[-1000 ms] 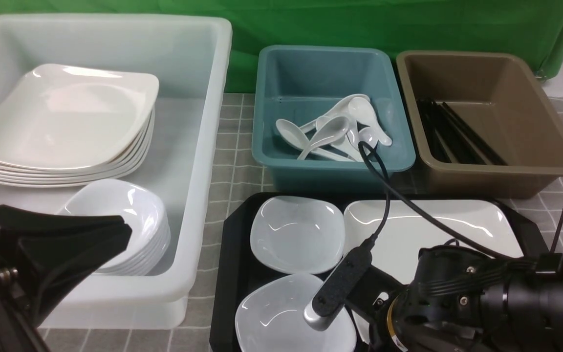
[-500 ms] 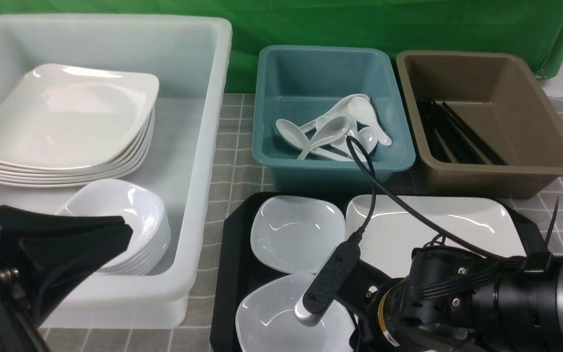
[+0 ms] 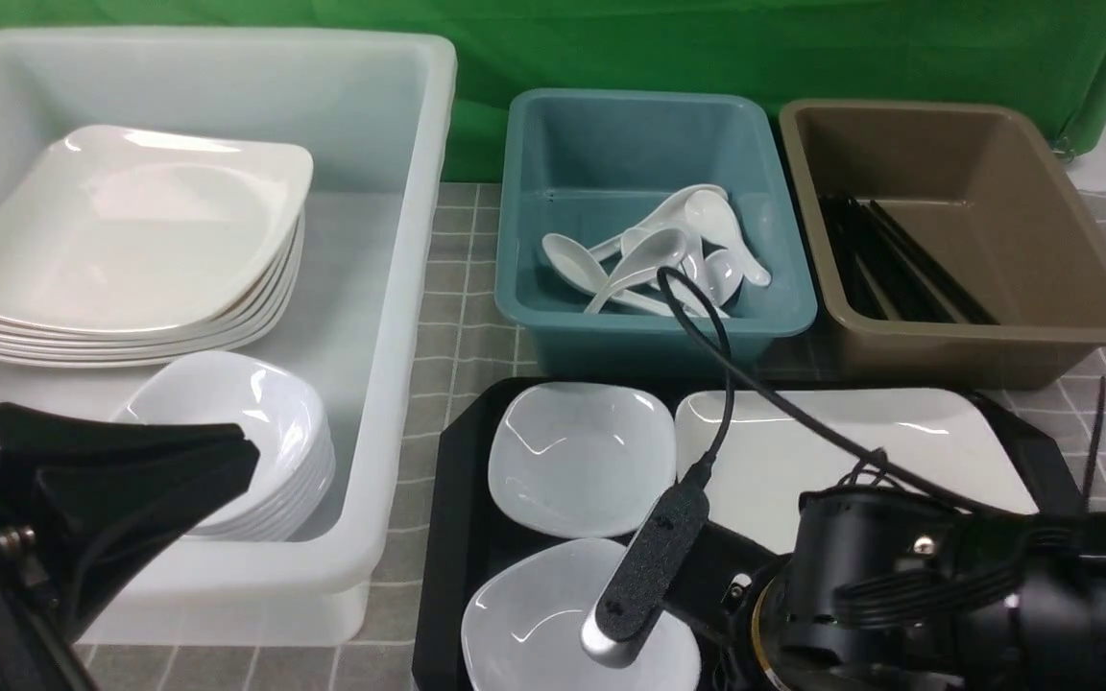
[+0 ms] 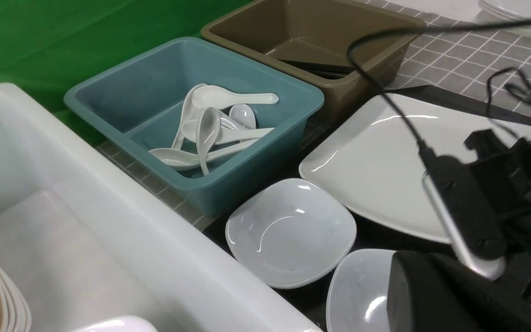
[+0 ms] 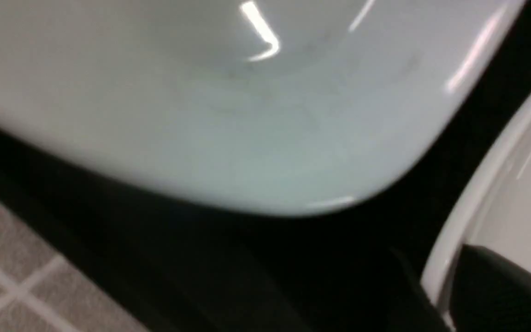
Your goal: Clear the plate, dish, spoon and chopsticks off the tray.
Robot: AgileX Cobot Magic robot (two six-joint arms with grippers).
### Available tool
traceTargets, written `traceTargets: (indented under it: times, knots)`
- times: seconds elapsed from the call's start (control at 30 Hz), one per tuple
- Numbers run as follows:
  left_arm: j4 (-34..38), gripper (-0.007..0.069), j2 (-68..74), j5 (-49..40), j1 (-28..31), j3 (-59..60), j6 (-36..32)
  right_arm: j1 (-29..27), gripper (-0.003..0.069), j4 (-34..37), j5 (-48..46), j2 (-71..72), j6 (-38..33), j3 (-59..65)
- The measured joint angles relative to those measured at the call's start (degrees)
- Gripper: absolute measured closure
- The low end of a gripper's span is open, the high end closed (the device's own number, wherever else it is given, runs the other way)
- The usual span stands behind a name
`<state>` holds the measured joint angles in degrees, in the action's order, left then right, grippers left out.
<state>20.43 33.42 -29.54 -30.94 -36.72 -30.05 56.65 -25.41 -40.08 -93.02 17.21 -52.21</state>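
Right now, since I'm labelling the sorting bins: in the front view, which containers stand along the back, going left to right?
White tub → teal bin → brown tub.

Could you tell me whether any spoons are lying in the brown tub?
No, the brown tub holds only black chopsticks; the white spoons lie in the teal tub.

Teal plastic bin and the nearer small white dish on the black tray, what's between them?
A second small white rounded-square dish, on the black plastic tray, seen in the front view.
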Motion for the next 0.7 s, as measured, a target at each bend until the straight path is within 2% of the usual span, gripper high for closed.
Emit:
traceTargets:
  times: [0.1, 0.23, 0.57, 0.63, 0.7]
  knots:
    - [0.0, 0.0619, 0.0, 0.0, 0.0, 0.0, 0.0, 1.92, 0.0547, -0.08, -7.47, 5.18, 0.0, -3.37]
    - [0.0, 0.0619, 0.0, 0.0, 0.0, 0.0, 0.0, 3.33, 0.0593, 0.04, -14.64, 10.81, 0.12, -7.37]
    - [-1.74, 0.0619, 0.0, 0.0, 0.0, 0.0, 0.17, 8.75, 0.0598, 2.22, -26.62, 16.69, 1.1, -15.3]
    - [-3.93, 0.0619, 0.0, -0.66, 0.0, -0.48, 1.75, 10.12, 0.0598, 1.49, -26.68, 16.69, 0.93, -17.58]
    - [-8.09, 0.0619, 0.0, -3.03, 0.0, -2.04, 6.88, 11.77, 0.0598, 0.93, -26.73, 16.69, -0.87, -21.95]
